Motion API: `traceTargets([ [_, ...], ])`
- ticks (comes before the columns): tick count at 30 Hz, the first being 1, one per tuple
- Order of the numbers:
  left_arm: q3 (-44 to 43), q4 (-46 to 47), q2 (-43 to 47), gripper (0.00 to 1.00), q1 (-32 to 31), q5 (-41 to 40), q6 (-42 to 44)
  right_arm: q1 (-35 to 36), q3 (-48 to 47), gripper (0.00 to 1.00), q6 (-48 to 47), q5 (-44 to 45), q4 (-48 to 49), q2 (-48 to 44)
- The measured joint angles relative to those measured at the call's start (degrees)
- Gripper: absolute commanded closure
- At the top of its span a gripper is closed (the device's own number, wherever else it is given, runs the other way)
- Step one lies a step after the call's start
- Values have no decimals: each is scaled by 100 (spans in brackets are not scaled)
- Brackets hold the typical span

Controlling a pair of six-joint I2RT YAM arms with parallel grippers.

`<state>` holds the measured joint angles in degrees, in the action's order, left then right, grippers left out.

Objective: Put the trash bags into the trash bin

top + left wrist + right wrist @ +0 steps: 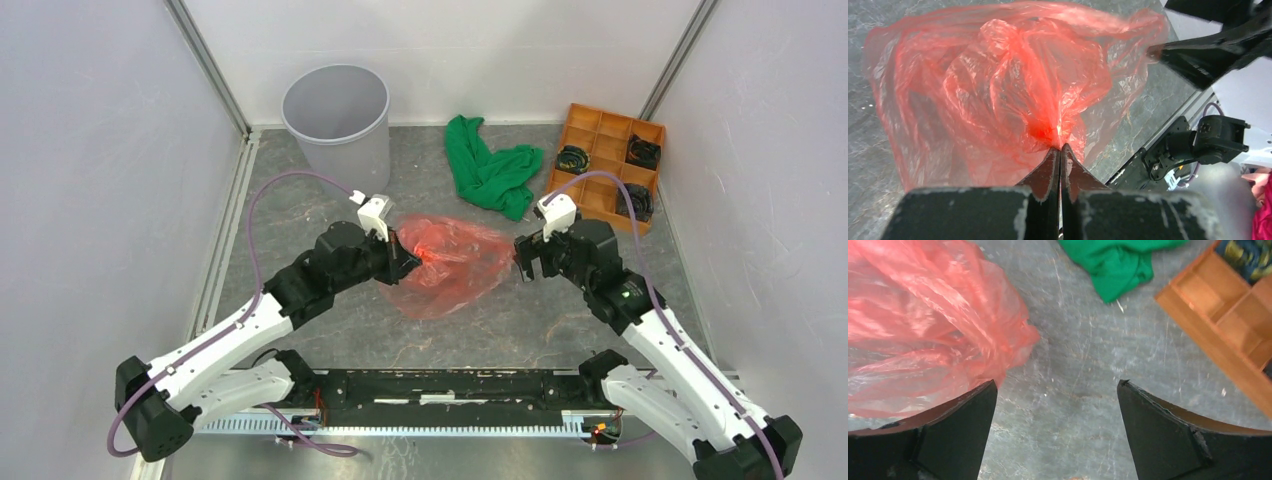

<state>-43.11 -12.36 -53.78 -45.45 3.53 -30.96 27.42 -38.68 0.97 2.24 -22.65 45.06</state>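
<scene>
The red-orange film trash bag lies spread and crumpled in the middle of the table between my two grippers. My left gripper is shut on the bag's left edge; in the left wrist view the fingertips pinch a gathered fold of the bag. My right gripper is open at the bag's right edge; in the right wrist view nothing lies between its jaws and the bag sits by its left finger. The light-grey trash bin stands upright at the far left, empty.
A green cloth lies behind the bag, also in the right wrist view. An orange compartment tray with dark coiled items stands at the far right, also in the right wrist view. White walls and metal rails enclose the table.
</scene>
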Motion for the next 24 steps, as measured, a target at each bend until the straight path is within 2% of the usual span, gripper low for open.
traceTargets([
  [3,-256,-367,15,98,0,26,192,20,-382,2,-175,-417,-50,-42],
  [6,-398,-678,17,98,0,157,391,33,-616,3,-188,-1217,361,20],
  [8,-442,-837,20,98,0,262,468,35,-791,7,-92,-1786,636,280],
  [13,-562,-1172,74,98,0,328,616,59,-1185,5,247,-2638,1067,1143],
  [17,-592,-1198,221,98,0,509,675,61,-1189,6,407,-2979,1327,1298],
  [22,-688,-1161,323,98,0,765,704,111,-1226,26,494,-3195,1825,1869],
  [24,-774,-1154,334,98,0,772,704,122,-1235,27,623,-3189,1989,2205],
])
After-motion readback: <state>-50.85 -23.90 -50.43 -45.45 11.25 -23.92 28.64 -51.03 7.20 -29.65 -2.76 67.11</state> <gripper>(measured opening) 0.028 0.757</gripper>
